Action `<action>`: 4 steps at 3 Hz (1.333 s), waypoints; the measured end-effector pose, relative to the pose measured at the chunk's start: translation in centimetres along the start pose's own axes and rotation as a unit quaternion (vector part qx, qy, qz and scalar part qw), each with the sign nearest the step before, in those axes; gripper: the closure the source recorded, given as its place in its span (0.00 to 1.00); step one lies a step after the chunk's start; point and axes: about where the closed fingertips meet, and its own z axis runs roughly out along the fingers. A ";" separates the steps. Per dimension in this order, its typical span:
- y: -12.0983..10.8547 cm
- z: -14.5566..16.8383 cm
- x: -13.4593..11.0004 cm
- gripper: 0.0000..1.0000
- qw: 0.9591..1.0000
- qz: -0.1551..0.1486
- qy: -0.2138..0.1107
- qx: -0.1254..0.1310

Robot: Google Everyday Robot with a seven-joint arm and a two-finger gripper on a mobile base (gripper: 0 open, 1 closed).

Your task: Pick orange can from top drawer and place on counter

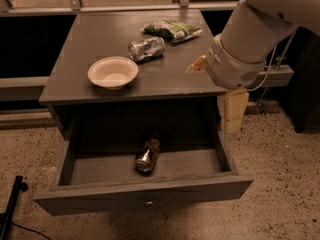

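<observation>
Saw gripper [215,99] at worktop [90,44] right edge, jaws apart, empty. Found orange can [148,155] lying in top drawer [190,165], below-left of jaws. Judged light, rigid but dentable, slippery; best clamped across mid-body.

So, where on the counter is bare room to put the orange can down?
Bare: the counter's back left, behind the white bowl, and the front strip between the bowl and the right edge. Crowded: back right, with the silver can and the green bag. The pincer hangs off the front right corner.
</observation>
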 end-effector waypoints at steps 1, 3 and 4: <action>-2.1 4.7 -2.5 0.00 0.993 -0.110 0.014 -0.026; -2.2 4.6 -2.4 0.00 0.991 -0.131 0.020 -0.025; -3.0 6.3 -2.8 0.00 0.980 -0.189 0.010 -0.054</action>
